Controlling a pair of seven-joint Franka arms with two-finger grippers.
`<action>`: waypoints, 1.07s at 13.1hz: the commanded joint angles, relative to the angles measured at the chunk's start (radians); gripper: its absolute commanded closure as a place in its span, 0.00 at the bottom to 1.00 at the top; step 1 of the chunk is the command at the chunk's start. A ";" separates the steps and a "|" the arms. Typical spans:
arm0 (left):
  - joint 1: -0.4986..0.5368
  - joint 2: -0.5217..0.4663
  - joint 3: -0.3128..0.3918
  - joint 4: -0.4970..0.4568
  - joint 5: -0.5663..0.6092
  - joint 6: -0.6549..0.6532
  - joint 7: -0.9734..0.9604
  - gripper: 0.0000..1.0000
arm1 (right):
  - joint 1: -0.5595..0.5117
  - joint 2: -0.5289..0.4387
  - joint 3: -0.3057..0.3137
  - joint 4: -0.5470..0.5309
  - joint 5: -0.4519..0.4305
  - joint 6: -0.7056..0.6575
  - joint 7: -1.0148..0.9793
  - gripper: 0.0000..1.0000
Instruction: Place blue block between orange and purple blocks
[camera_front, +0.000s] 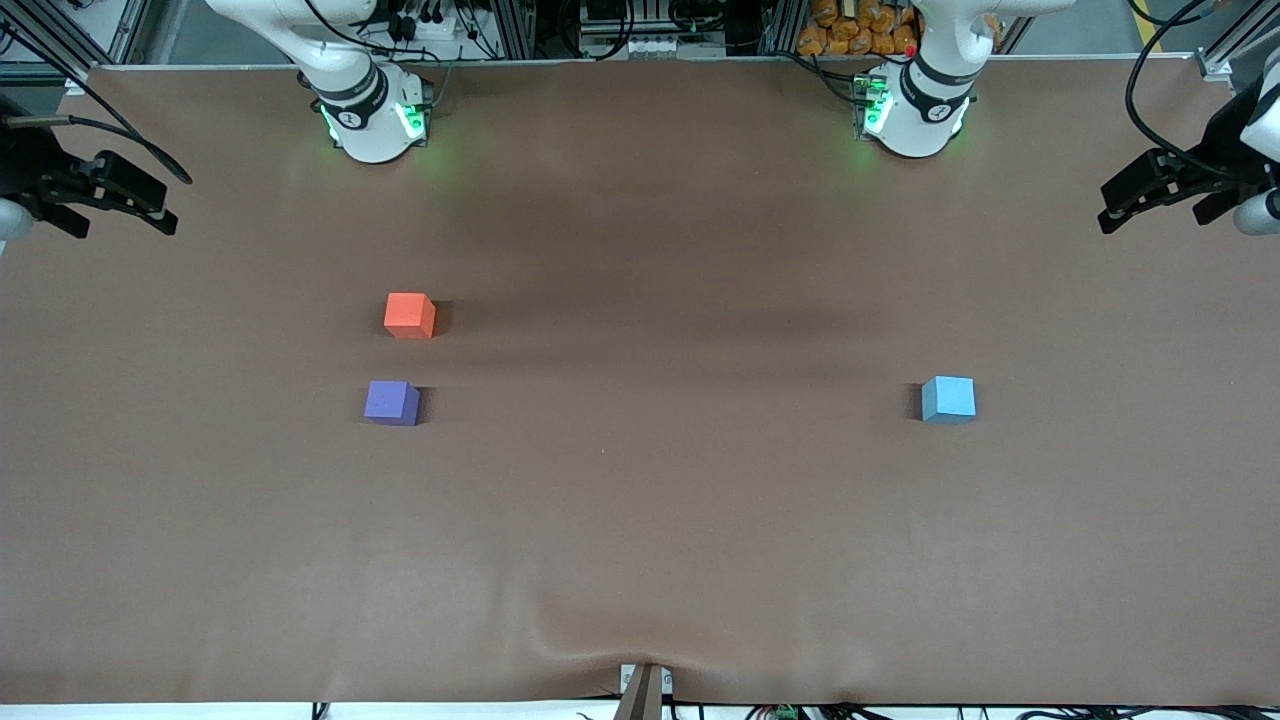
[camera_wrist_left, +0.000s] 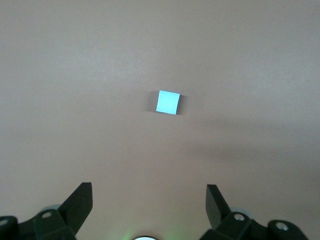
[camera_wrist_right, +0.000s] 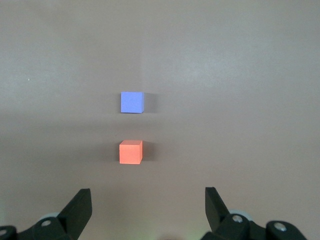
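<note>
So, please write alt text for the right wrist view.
The open right gripper hangs high over a brown table, looking down on an orange block and a purple block standing apart in a line.

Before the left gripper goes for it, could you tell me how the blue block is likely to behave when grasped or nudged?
The blue block is a flat-faced cube resting squarely on the brown table, so it should slide rather than roll or tip. Its matte surface probably grips well. It looks like light foam, though that is only a guess.
</note>
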 joint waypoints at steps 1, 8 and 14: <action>0.001 0.007 0.001 0.018 -0.012 0.000 0.010 0.00 | 0.000 0.008 -0.003 0.020 -0.007 -0.006 -0.008 0.00; 0.004 0.013 0.001 0.012 -0.015 0.000 0.016 0.00 | 0.002 0.008 -0.003 0.020 -0.007 -0.006 -0.008 0.00; 0.009 0.065 0.001 -0.121 -0.017 0.174 0.013 0.00 | 0.000 0.008 -0.003 0.020 -0.007 -0.005 -0.008 0.00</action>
